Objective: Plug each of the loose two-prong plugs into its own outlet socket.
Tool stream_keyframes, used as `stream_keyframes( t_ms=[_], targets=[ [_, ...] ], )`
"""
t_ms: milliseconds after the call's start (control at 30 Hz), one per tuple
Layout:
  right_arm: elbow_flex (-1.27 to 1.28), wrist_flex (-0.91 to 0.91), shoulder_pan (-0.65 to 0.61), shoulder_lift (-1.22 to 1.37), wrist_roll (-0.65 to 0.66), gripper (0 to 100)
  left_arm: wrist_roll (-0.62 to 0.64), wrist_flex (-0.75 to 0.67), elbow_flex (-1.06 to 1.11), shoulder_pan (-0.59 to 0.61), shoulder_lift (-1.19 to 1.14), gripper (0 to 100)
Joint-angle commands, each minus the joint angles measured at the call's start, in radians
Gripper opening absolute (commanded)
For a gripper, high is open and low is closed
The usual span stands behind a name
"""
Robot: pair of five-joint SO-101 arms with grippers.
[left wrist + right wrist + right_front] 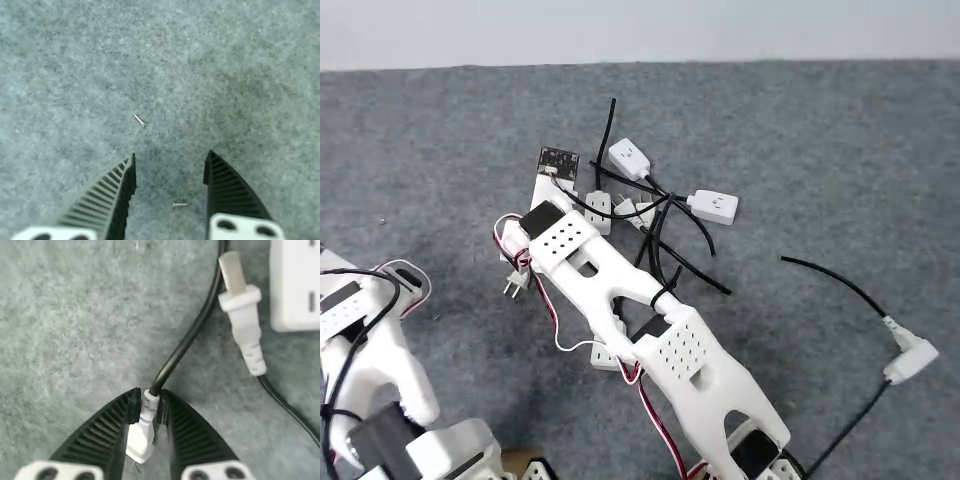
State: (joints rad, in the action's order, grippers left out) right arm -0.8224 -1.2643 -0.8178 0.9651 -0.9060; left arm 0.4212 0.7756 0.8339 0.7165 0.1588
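On the grey felt table [840, 120], mid-field, the work looks to be at the pick-up step. I judge one plug already mated, at the right of the table.

- The right arm [620, 280] is stretched over the cord tangle [660, 235]. The left arm [380, 370] is folded at the near left, well apart from the cords.
- There is open felt all round the tangle, broadest toward the right, and the far edge is well off.
- A socket block [295, 285] lies near the right pincer [148, 396], slots up. A second socket [713, 205] and a third socket [628, 158] lie on the tangle's far side.
- The right pincer is pinching a white plug [141, 437] at its neck, where the black cord [185, 340] leaves. I cannot make out its prongs.
- A loose plug [242, 310] lies flat between that cord and the socket block, prongs bare.
- The left pincer [171, 156] is spread over bare felt, holding nothing. Two tiny screws [139, 120] lie beneath it.

Next move, as I judge it, is to lift the held plug and turn it so the prongs face the slots. With the cord running away from the wrist, the prongs likely point back at the pincer. That may call for setting the plug down and regripping it.

The lane to the block is tight. The loose plug lies in it, and the cord may drag that plug along.
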Motion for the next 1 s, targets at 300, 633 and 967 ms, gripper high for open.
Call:
stream_keyframes(
  t_ms=[300,633,967],
  targets=[
    [-0.074,-0.404,-0.117,-0.139,0.423,0.7,0.005,-0.021,-0.015,-0.011,0.003,21],
    [-0.040,-0.292,0.007,-0.035,0.770,1.0,0.005,-0.021,-0.013,-0.011,0.003,21],
    [-0.187,-0.456,-0.025,-0.045,0.781,13.6,0.005,-0.021,-0.013,-0.011,0.003,21]
  ],
)
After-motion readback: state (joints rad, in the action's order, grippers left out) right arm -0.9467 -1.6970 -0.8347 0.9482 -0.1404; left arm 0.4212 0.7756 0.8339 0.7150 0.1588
